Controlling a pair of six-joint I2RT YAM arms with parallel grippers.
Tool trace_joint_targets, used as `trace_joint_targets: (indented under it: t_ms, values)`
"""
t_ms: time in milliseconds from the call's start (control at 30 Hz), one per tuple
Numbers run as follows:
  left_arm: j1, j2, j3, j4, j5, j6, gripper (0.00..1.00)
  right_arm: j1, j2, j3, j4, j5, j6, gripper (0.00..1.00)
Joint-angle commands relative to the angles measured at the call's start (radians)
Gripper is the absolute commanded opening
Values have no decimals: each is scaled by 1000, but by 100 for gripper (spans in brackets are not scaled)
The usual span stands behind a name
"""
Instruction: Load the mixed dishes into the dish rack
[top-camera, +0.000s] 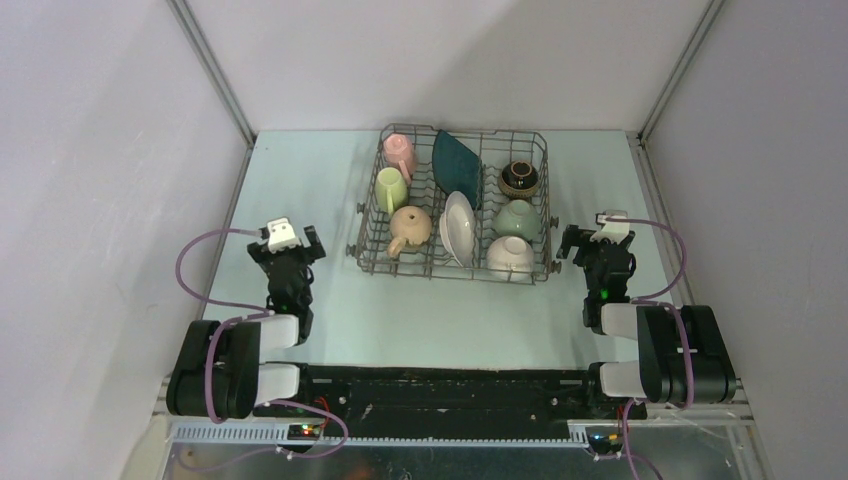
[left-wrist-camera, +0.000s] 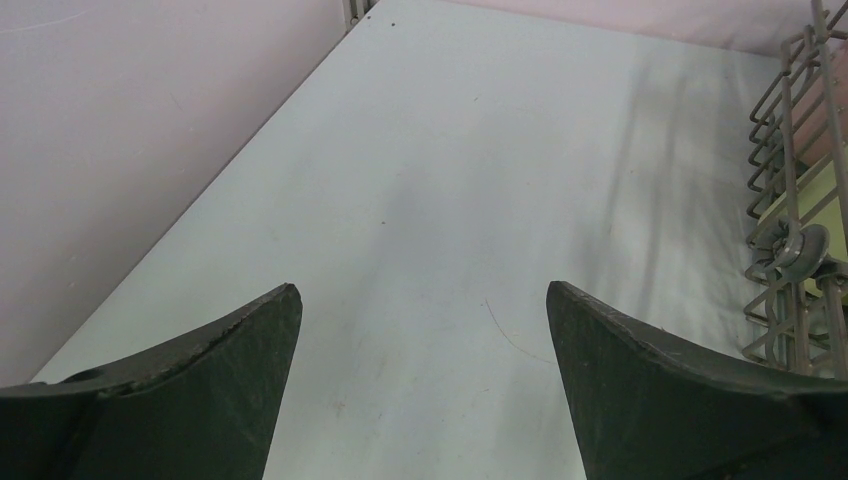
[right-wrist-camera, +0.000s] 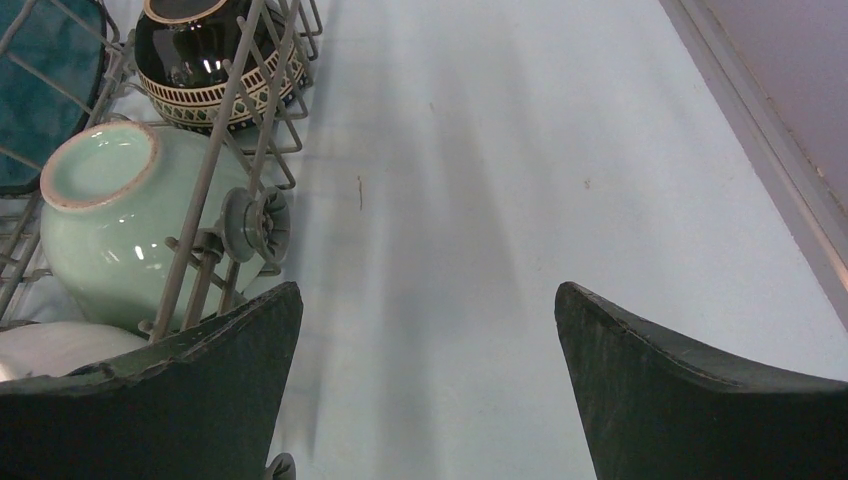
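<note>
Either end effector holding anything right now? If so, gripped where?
Nothing held. The left end effector and right end effector are both open with nothing between the fingers, one on each side of the grey metal wire dish rack.

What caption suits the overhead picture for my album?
Mixed dishes loaded in the dish rack, left gripper and right gripper open and empty beside it.

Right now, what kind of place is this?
Probably a robot test booth: blank walls box in a pale table, a left arm and right arm sit at its edge, and a dish rack holds dishes.
</note>
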Motion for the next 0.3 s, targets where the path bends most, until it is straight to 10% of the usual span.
trace_joint_targets:
  t_ms: [0, 267]
  values:
    - [9, 3, 22, 25, -17, 20, 100, -3, 5, 25, 31, -2, -12, 100]
    - [17, 2, 25, 15, 1, 21, 100, -2, 4, 25, 31, -2, -12, 100]
